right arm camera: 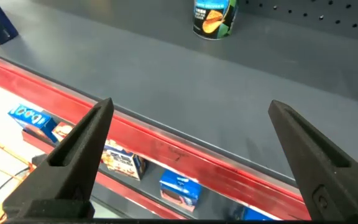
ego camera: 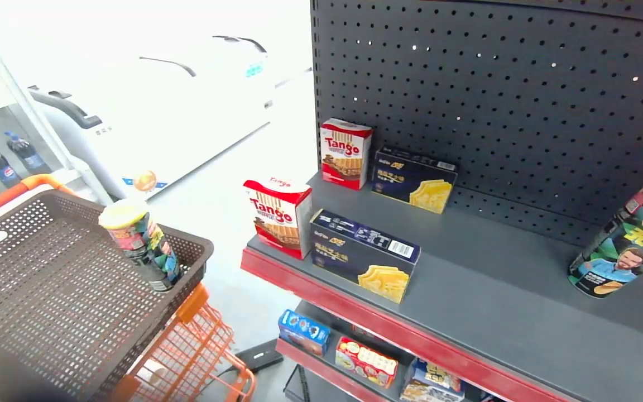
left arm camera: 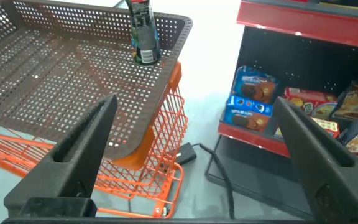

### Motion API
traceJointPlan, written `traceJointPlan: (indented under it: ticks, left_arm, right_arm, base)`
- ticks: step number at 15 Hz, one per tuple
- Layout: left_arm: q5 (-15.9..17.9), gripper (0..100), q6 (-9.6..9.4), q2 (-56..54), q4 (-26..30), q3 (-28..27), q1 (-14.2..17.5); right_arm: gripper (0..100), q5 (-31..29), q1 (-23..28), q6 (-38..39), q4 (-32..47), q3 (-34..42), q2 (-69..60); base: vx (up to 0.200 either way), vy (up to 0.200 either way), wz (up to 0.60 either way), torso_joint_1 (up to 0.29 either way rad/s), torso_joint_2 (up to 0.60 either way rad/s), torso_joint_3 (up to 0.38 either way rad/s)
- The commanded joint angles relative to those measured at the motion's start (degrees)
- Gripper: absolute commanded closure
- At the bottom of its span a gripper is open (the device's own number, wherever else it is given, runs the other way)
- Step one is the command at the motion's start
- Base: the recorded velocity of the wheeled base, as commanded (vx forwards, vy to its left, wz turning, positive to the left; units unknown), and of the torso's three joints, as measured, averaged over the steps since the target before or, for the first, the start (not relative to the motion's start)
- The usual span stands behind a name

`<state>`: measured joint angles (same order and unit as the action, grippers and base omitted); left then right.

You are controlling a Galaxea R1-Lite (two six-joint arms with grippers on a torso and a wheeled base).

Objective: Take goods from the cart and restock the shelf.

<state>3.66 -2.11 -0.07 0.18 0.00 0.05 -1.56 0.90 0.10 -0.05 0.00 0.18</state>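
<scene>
jaws apart, we are holding left gripper [left arm camera: 194, 104] near the cart basket [ego camera: 31, 290], chip canister [ego camera: 140, 245] standing inside; right gripper [right arm camera: 191, 104], likewise apart, is hovering above the shelf [right arm camera: 229, 81]

Hard light burns out the floor [ego camera: 226, 212] and the white freezers [ego camera: 176, 111] on the head view's left, and their outlines melt into glare. The grey shelf [ego camera: 494, 290] is lit evenly and softly. The boxes [ego camera: 363, 254] cast only faint shadows. Bright pinpoints shine through holes in the pegboard [ego camera: 494, 84]. The lower shelf [left arm camera: 253, 134] lies in shade, dark behind its goods.
</scene>
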Motion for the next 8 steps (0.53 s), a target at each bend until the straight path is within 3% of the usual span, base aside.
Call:
traceJointPlan:
  ticks: [1,8]
  left_arm:
    - [-0.1,0,0.00,0.1,0.0,0.0,0.0]
    - [-0.1,0,-0.62,0.1,-0.2,-0.2,0.0]
  right_arm:
    - [0,0.0,0.0,0.0,0.0,0.0,0.1]
    - [0,0.0,0.0,0.0,0.0,0.0,0.1]
  base:
    - [0.000,0.000,0.00,0.000,0.00,0.000]
    - [0.000,0.000,0.00,0.000,0.00,0.000]
